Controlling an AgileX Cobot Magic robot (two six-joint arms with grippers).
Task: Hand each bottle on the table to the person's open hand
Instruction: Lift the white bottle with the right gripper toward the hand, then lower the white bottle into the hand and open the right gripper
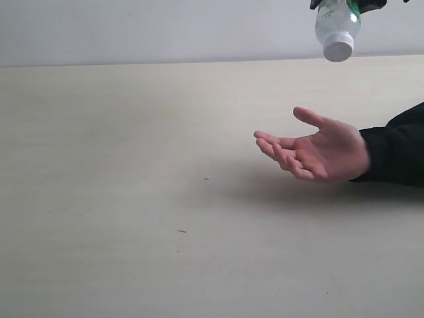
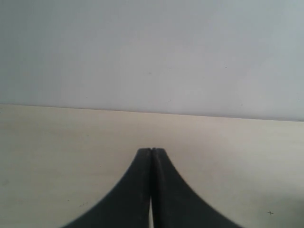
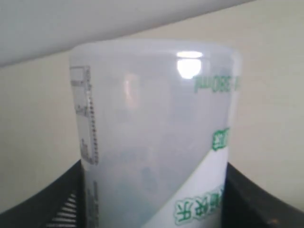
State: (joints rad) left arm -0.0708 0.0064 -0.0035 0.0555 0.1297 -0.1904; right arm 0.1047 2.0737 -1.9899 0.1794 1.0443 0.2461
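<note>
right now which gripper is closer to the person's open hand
Right. The right gripper holds a white-capped bottle above the hand; the left gripper, shut, is outside the exterior view, with no hand in its wrist view.

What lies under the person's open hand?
Around the open hand, only bare pale beige tabletop and its shadow show. The patch beneath the palm itself is covered.

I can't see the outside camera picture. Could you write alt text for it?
A clear white-capped bottle hangs cap-down in the right gripper at the top right, above a person's open, palm-up hand. The hand, black-sleeved, reaches in from the right over a pale beige table.
</note>
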